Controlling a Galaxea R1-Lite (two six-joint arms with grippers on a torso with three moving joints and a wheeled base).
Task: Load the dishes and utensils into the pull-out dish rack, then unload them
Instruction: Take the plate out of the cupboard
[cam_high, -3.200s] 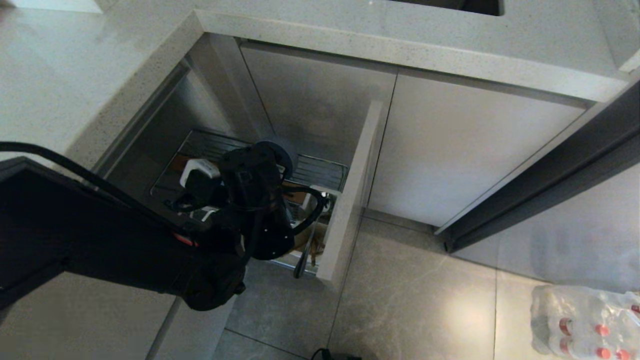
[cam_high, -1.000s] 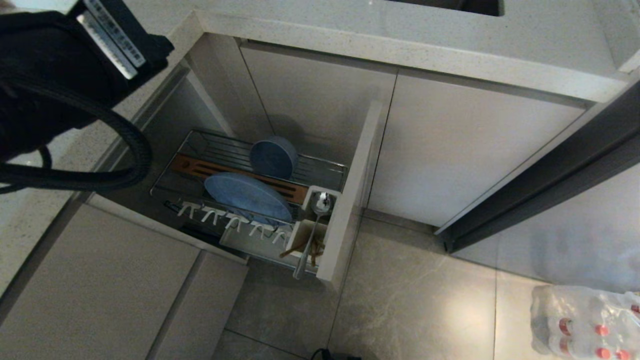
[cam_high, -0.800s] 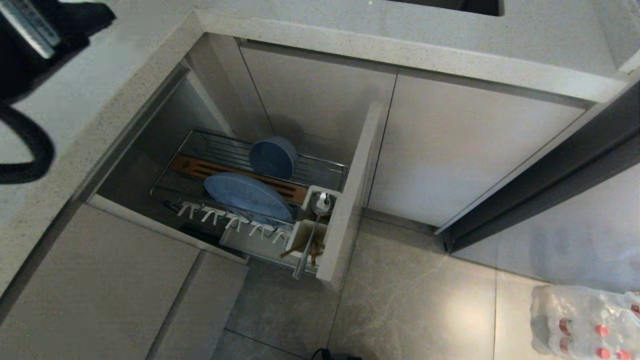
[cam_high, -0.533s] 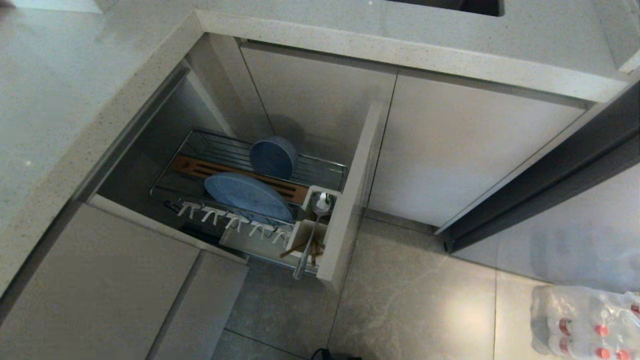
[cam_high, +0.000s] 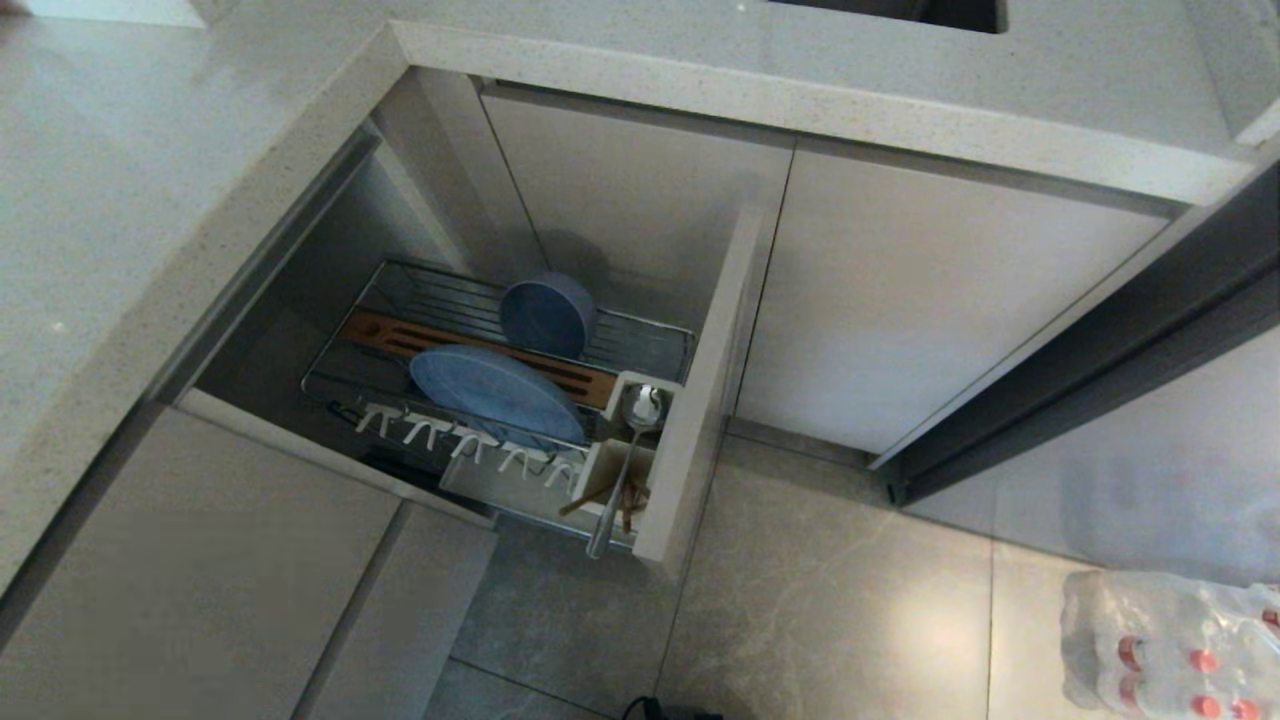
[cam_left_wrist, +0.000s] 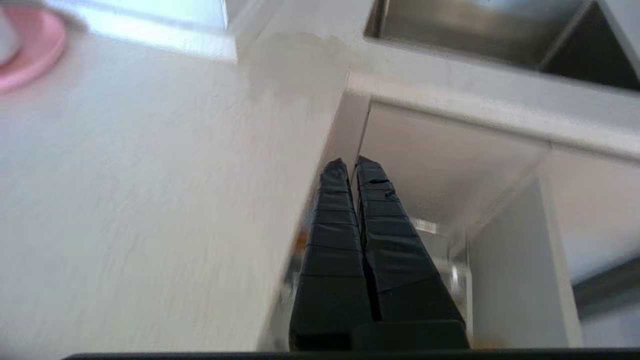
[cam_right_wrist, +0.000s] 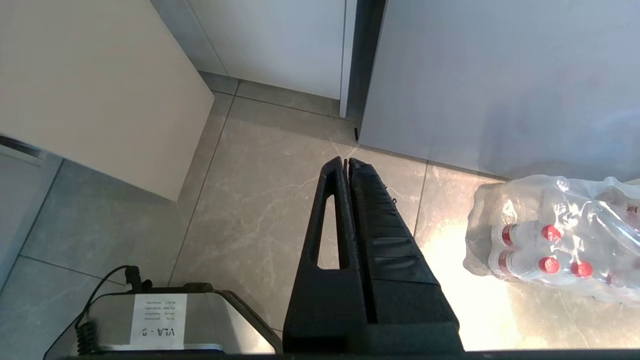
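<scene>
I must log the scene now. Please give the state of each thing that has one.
pull-out dish rack: pulled out.
plate: on edge in rack.
bowl: on edge in rack.
spoon: in utensil cup.
chopsticks: in cup.
left gripper: shut, empty.
right gripper: shut, empty.

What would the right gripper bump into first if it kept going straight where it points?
Probably the cabinet or fridge front. The shut right gripper points about level toward the cabinet and fridge fronts; the wrapped bottle pack lies off to one side.

Neither arm shows in the head view. The left gripper (cam_left_wrist: 352, 162) has its black fingers (cam_left_wrist: 332, 220) pressed together, empty, raised over the tabletop's edge. The right gripper (cam_right_wrist: 345, 161), fingers likewise closed and empty, points about level above the floor.
</scene>
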